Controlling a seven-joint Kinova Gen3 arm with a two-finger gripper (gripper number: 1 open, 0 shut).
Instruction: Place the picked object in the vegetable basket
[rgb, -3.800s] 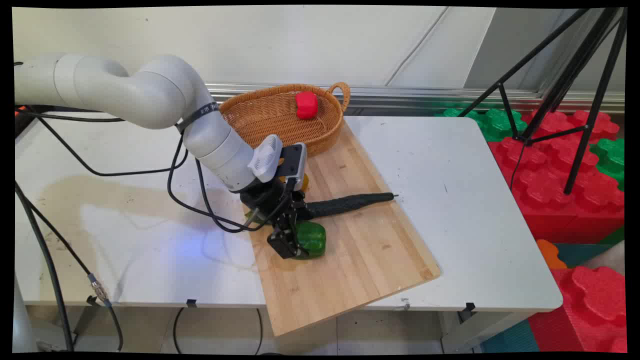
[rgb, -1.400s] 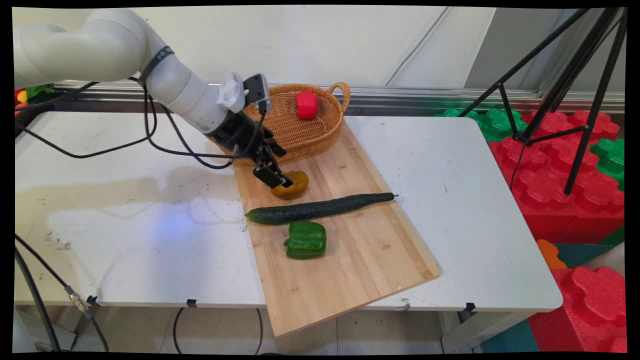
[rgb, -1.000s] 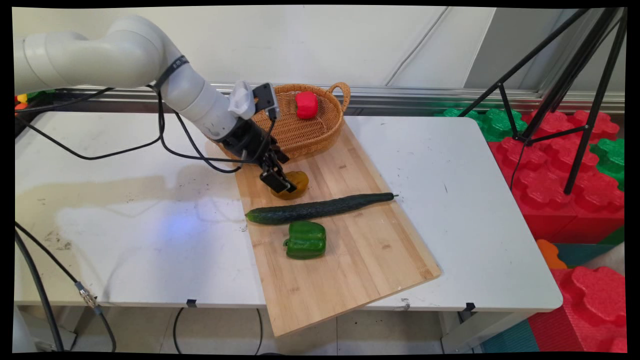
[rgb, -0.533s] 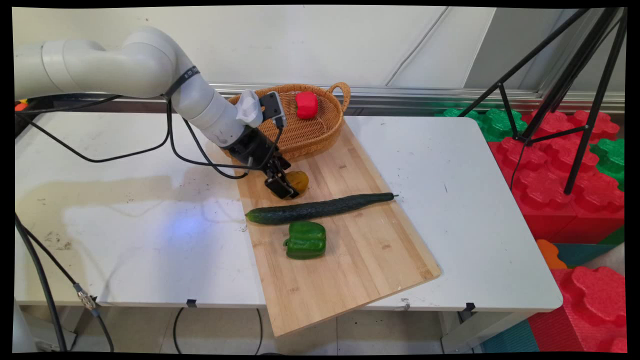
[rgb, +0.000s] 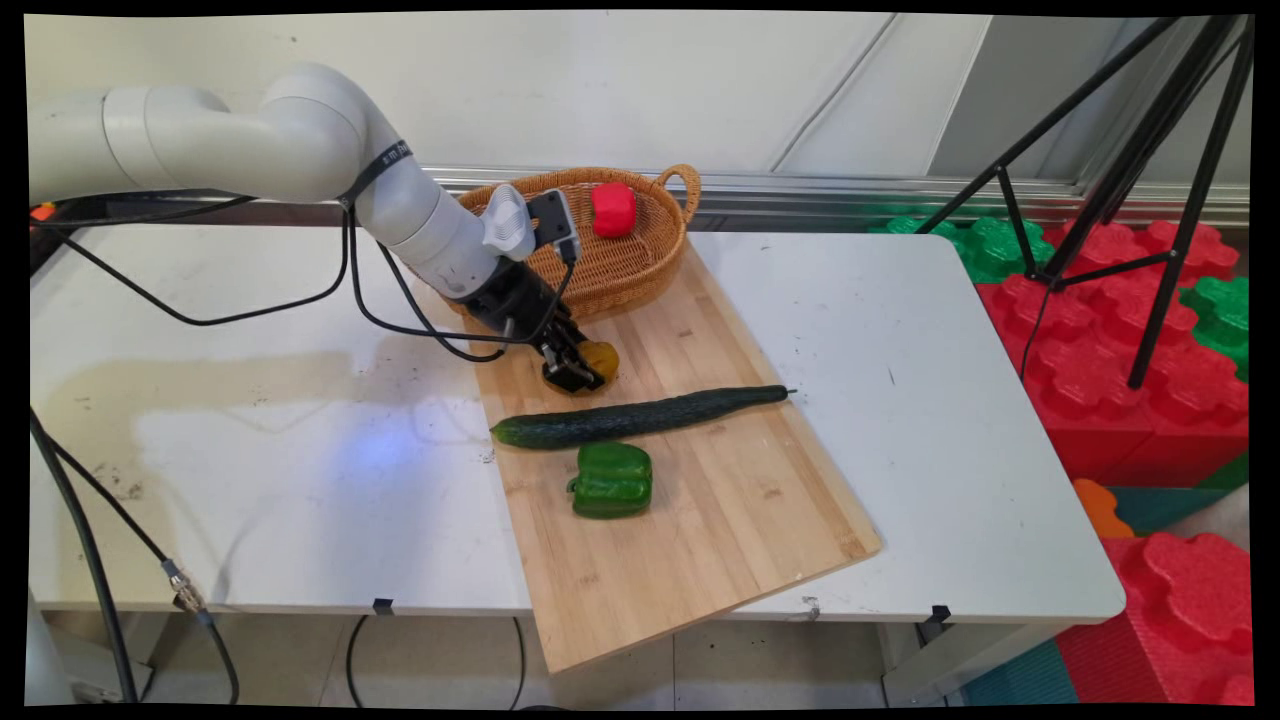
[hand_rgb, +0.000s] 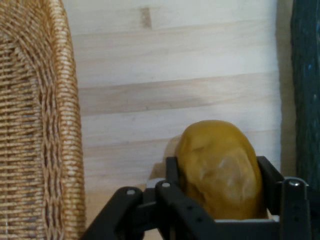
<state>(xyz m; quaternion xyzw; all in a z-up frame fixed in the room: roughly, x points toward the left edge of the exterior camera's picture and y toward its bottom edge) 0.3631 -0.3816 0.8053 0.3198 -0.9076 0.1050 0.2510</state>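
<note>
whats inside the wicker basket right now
A red bell pepper lies inside the wicker basket, toward its far side. The arm and gripper cover the basket's left part, so whatever may lie there is hidden.

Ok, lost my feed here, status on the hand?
Hand down on the board, fingers either side of the yellow potato. Basket close beside. Cucumber opposite.

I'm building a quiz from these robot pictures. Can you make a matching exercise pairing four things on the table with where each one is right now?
Things:
1. red pepper
2. yellow potato
3. cucumber
4. green pepper

Places:
A. between the gripper's fingers, on the wooden board
B. nearest the board's front end
C. inside the wicker basket
D. lying across the board's middle

Pairs: 1-C, 2-A, 3-D, 4-B
</note>
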